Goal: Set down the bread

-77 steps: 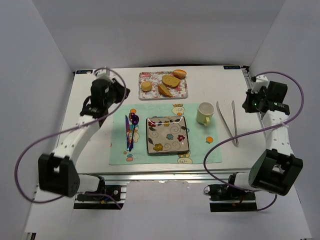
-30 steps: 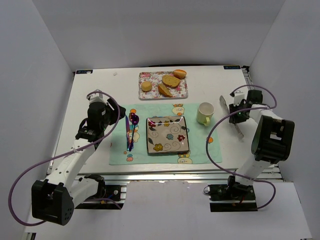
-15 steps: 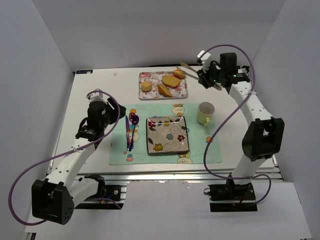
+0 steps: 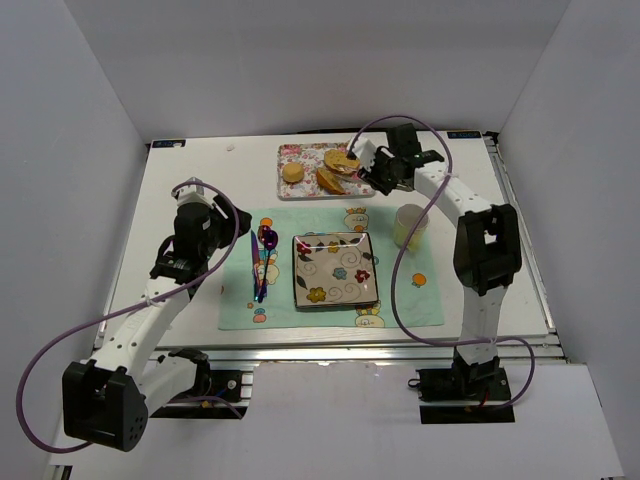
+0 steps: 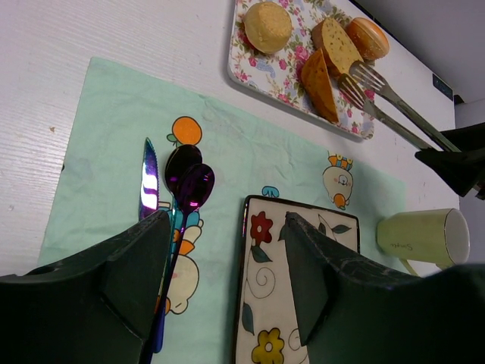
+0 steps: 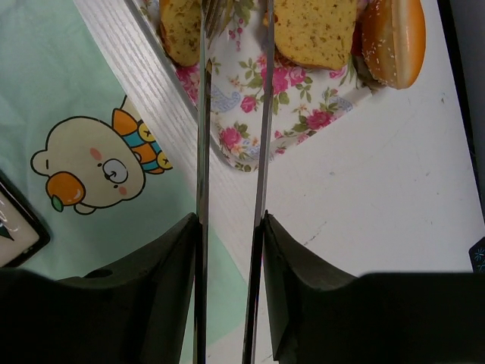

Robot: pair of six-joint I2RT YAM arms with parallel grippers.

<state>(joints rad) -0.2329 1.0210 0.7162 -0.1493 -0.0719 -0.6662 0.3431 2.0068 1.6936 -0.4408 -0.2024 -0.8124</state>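
The bread (image 4: 341, 160) (image 6: 314, 30) (image 5: 336, 42) is a flat golden slice lying on the floral tray (image 4: 362, 186) at the back of the table. My right gripper (image 4: 384, 166) (image 6: 231, 220) is shut on a pair of metal tongs (image 6: 201, 152) (image 5: 394, 106). The tongs reach over the tray, with their forked tips parted. One tip sits between the bread and a darker wedge (image 6: 180, 30), and the other lies at the bread's edge. My left gripper (image 4: 228, 222) (image 5: 227, 227) hangs open and empty above the green placemat (image 5: 114, 136).
A small round bun (image 4: 292, 172) and a sesame bun (image 4: 360, 147) share the tray. On the placemat are a square flowered plate (image 4: 335, 270), a purple spoon (image 5: 189, 186) and a knife (image 5: 148, 178). A pale green mug (image 4: 410, 225) stands right of the plate.
My right arm has swung from the table's right side to the tray with the tongs, whose tips have come down beside the bread. The left arm has shifted and come down a little, and its gripper has opened.
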